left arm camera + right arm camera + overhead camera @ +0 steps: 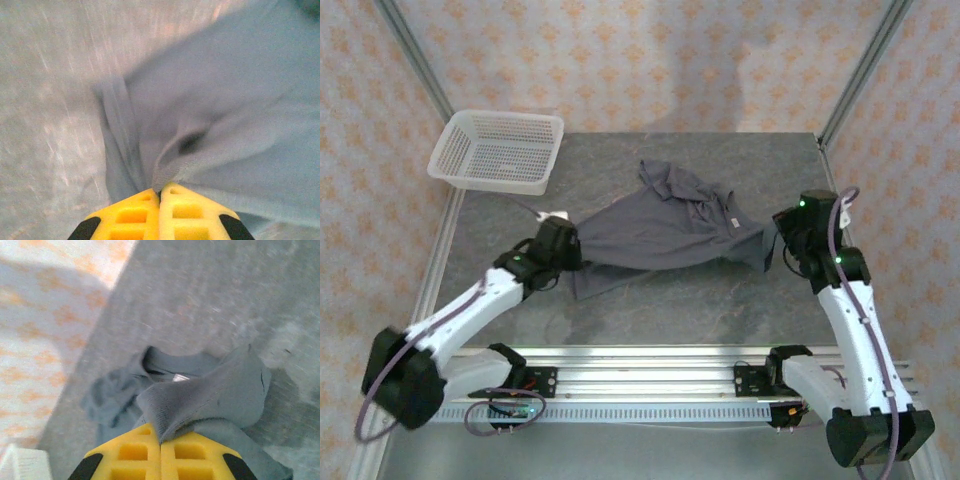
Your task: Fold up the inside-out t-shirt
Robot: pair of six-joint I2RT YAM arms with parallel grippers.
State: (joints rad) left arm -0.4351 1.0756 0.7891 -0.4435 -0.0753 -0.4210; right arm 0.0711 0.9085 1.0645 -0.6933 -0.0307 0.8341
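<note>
Inside-out t-shirt (660, 235): we see it mid-counter, dark grey and wrinkled, pulled out sideways between the two arms, with a bunched part trailing toward the far edge.
White basket (500, 150): it sits at the far left corner of the counter (670, 310), well apart from the cloth.
Left tool (572, 243): it is at the shirt's left end. In our left wrist view the yellow fingers (131, 212) are pressed together with a fold of cloth (225, 90) pinched right at their tips (160, 192).
Cloth between: in the top view the span looks fairly taut along its upper line, while the lower edge sags toward the near left. We cannot tell which end is hem and which is collar.
Right tool (775, 243): it is at the shirt's right end. In our right wrist view it is closed (160, 439) on a ribbed edge of the cloth (210, 385), which rises out of the pinch and drapes away.
Step in hand: we judge this to be the spreading stage, both tools holding opposite ends to draw the shirt flat. No fold is made yet.
Next move: we think it calls for both arms working together, lifting the cloth and stretching it out before laying it down, without either grip slipping, and freeing the bunched part before any fold.
</note>
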